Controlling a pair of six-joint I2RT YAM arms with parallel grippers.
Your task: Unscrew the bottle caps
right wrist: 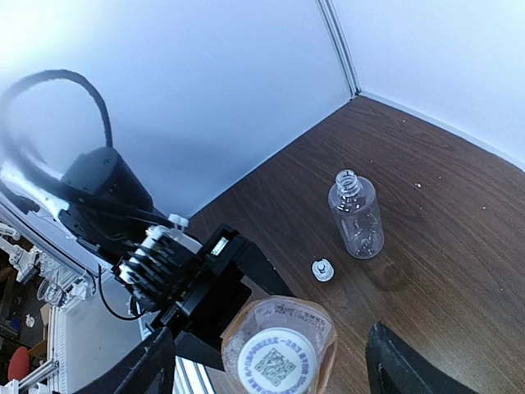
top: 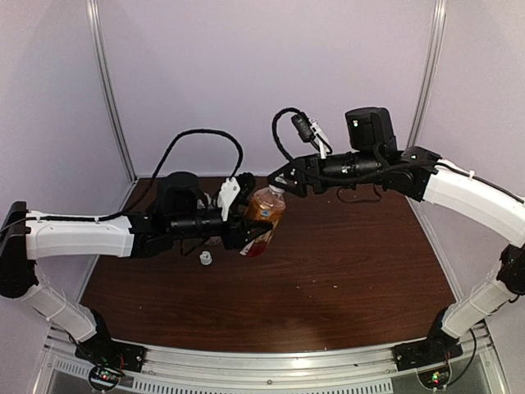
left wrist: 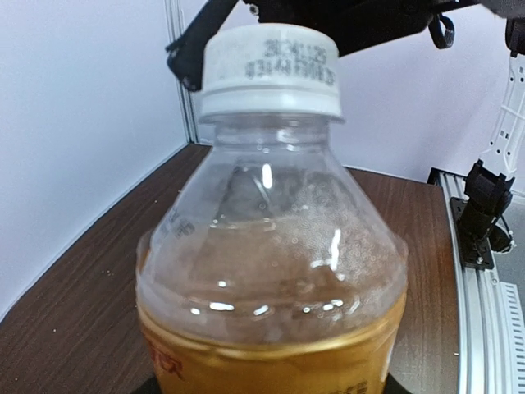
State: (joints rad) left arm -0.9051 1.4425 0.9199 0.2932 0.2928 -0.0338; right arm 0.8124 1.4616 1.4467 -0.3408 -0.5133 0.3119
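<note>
Plainly, we had our left claw (top: 246, 228) clenched round the lower body of the amber bottle (top: 264, 215), which hung tilted above the table (top: 353, 271) at the middle of the top view, its white cap (left wrist: 271, 70) on its neck. Our right claw (top: 277, 182) stood released, its fingers (right wrist: 402, 365) spread at the lower corners of the right wrist view, either side of that cap without touching it. Toward the right of that view the clear bottle (right wrist: 356, 215) rested uncapped on the table, its loose cap (right wrist: 322, 269) just beside it.
</note>
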